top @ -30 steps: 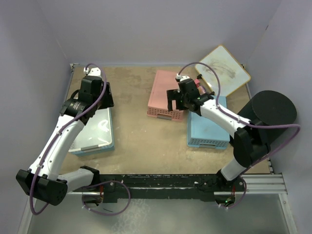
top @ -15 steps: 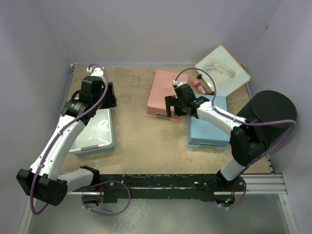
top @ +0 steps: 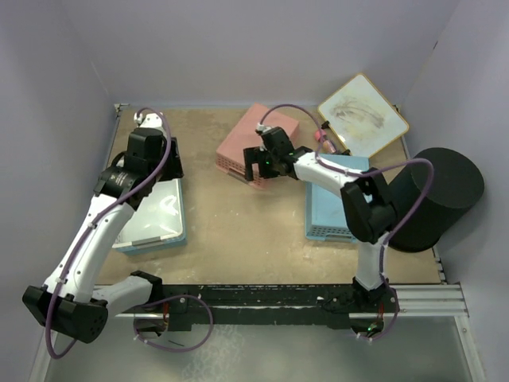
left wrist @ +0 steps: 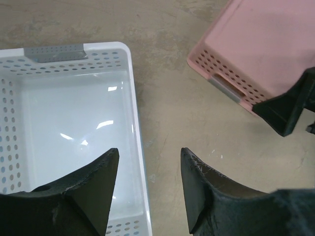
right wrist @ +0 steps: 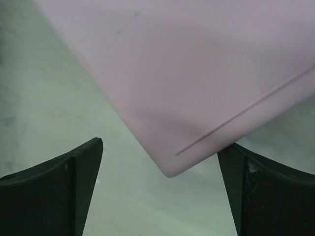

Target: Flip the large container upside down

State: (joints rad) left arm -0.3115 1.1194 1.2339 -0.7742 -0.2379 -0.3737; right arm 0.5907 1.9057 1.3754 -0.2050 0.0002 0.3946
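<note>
Landmark = the pink perforated rectangular plastic basket (top: 256, 137), lying bottom-up at the far-middle of the tan table (top: 223, 223).

Tall round matte-black plastic bin (top: 439, 197): well to the right of the pink basket and nearer the arm bases, at the table's right edge. Its round face is toward the top cam; can't tell if that face is the rim or the base. Neither gripper touches it.

R gripper (right wrist: 161, 147): at the pink basket's near corner, fingers spread wide w/ the corner between them, nothing clamped. Contact w/ the basket not clear in the wrist view. In the top view the R gripper (top: 254, 167) sits on that basket's near-left edge.

L gripper (left wrist: 147, 164): released, fingers apart, grasping nothing. It hangs left of the pink basket, over the right rim of a white perforated rectangular plastic basket (left wrist: 132, 93). That basket is open side up and lies well left of the pink one.

Blue perforated rectangular plastic basket (top: 336, 213): right of the pink basket and nearer the bases, between it and the bin.

White board w/ wood frame (top: 363, 111): right of the pink basket, toward the far wall.
</note>
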